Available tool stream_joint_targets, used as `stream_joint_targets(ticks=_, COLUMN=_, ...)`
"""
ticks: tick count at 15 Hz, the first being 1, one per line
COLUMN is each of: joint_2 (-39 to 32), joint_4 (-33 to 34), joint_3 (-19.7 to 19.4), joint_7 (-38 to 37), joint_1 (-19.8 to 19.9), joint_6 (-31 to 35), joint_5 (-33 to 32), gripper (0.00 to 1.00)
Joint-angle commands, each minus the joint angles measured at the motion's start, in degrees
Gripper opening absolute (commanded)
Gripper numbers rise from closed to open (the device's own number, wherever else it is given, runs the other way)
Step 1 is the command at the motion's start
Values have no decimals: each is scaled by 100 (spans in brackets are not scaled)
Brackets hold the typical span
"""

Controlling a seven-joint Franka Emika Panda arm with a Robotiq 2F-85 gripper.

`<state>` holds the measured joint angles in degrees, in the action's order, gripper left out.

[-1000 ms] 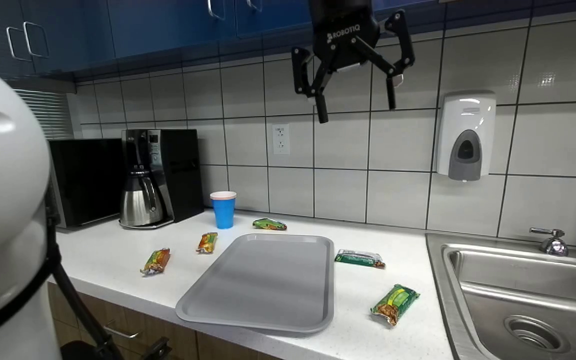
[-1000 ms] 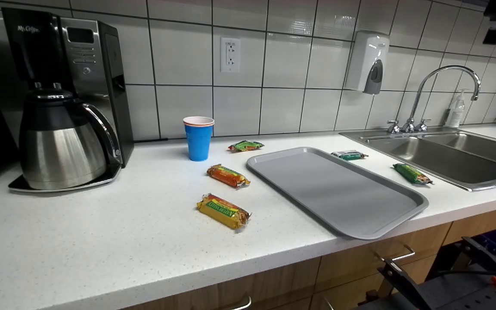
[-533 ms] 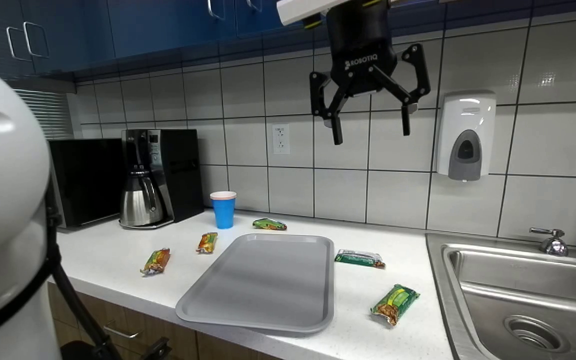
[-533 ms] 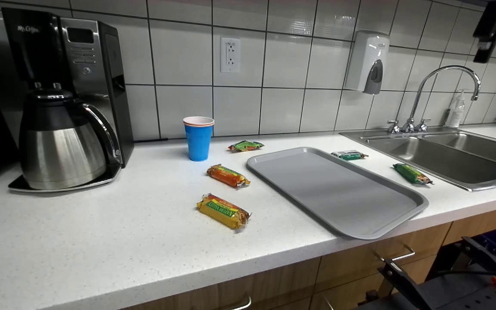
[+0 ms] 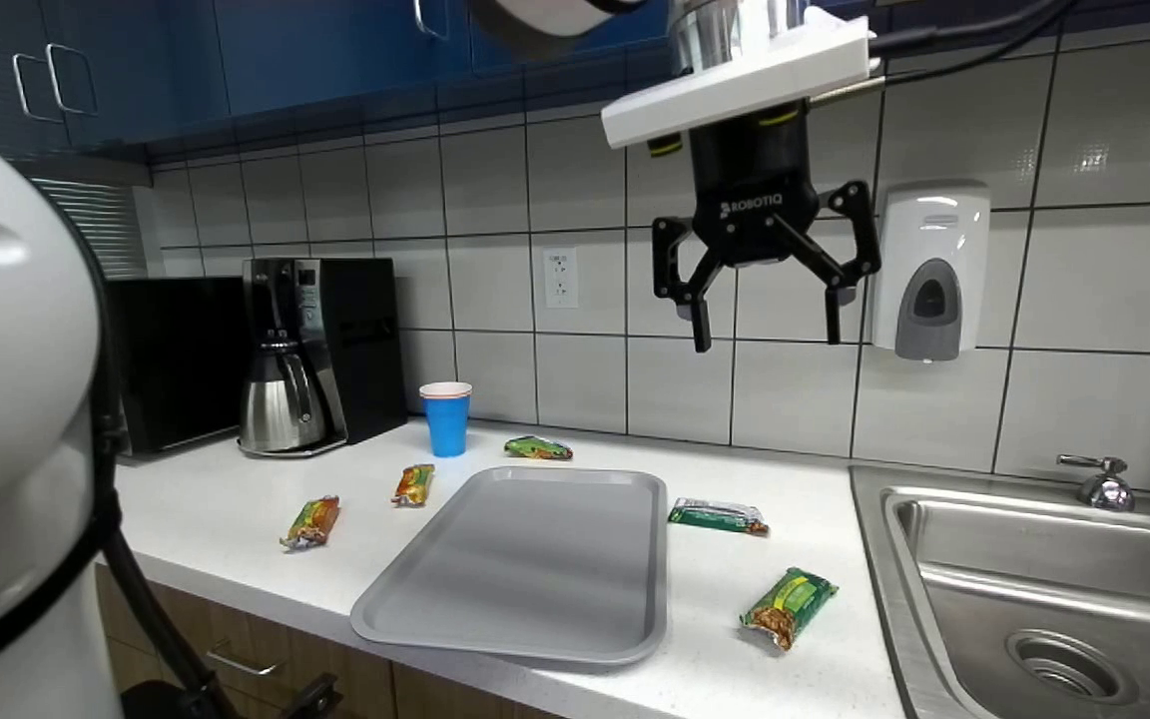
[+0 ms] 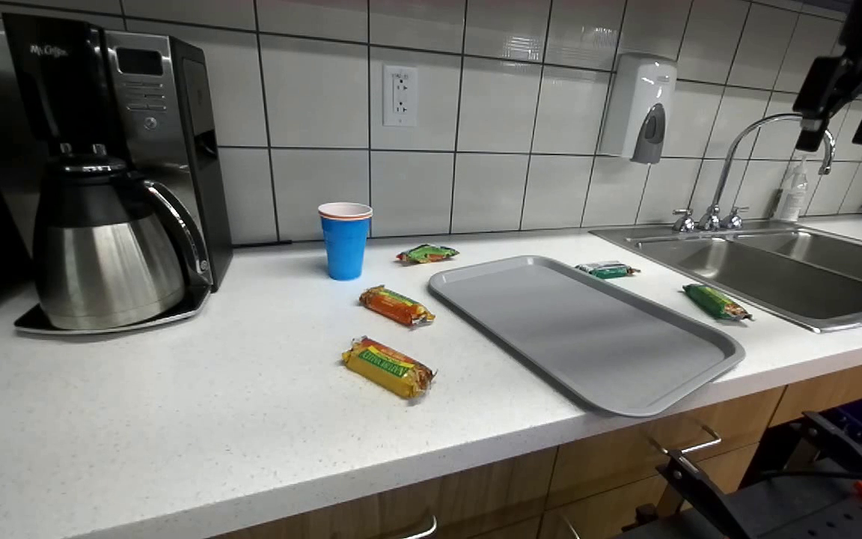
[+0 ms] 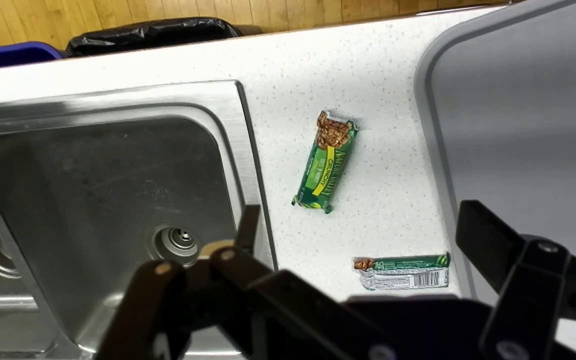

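My gripper (image 5: 767, 344) stands open above the counter, fingers pointing down and nothing between them. In the wrist view its fingers (image 7: 485, 235) frame two wrapped snack bars lying below. One is a green bar (image 7: 325, 165) with a yellow band, slanted near the sink. The other is a green-and-white bar (image 7: 408, 272), its barcode side showing, beside the grey tray (image 7: 513, 135). Left of the tray in an exterior view lie an orange bar (image 5: 312, 521) and a smaller-looking orange one (image 5: 414, 484). Behind it sits another green bar (image 5: 538, 447).
A steel sink (image 5: 874, 559) adjoins the counter, with a faucet (image 6: 730, 150) at its back. A blue cup (image 5: 447, 424) and a coffee maker (image 5: 355, 350) stand toward the far left. A soap dispenser (image 5: 931, 270) is mounted on the tiled wall, and blue cabinets (image 5: 335, 60) hang above.
My gripper has come down and moved toward the right in the exterior view that shows it fully, staying open. More of the arm shows above it. Bars and tray have not moved.
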<state>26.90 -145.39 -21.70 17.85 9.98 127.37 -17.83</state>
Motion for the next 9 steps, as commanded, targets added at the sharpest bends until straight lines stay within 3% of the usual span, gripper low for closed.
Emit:
stream_joint_targets(ticks=1, joint_2=-583, joint_4=85, joint_3=75, joint_7=49, joint_1=157, joint_6=469, joint_5=157, gripper=100)
stream_joint_targets(ticks=9, joint_2=-1873, joint_4=358, joint_3=109, joint_7=-94, joint_1=162, joint_6=1136, joint_5=1000, gripper=100)
